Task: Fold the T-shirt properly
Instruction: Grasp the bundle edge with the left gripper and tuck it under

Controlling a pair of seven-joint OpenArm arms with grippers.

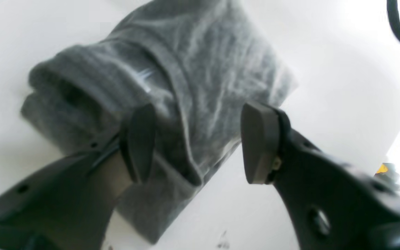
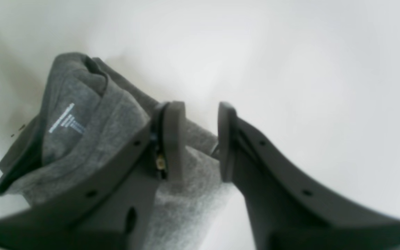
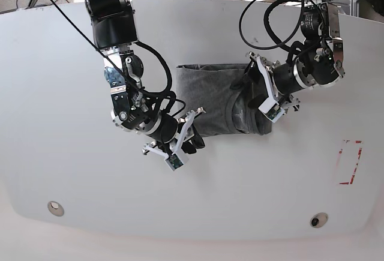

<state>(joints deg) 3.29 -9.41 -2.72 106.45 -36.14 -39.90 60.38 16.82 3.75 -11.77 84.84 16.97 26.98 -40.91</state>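
dark charcoal-grey soft cotton T-shirt: folded into a compact rectangle, mid white table | left gripper: wide apart, nothing held, over right edge | right gripper: narrow gap, nothing gripped, at lower-left corner

Our left gripper hangs with its jaws spread wide, pointing toward nine o'clock in the base view. Our right gripper shows a narrow gap, pointing toward four o'clock.

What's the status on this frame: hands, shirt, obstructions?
Left hand open over T-shirt, holding nothing. Right hand parted at its edge, empty. T-shirt folded compact on table. No obstructions seen.
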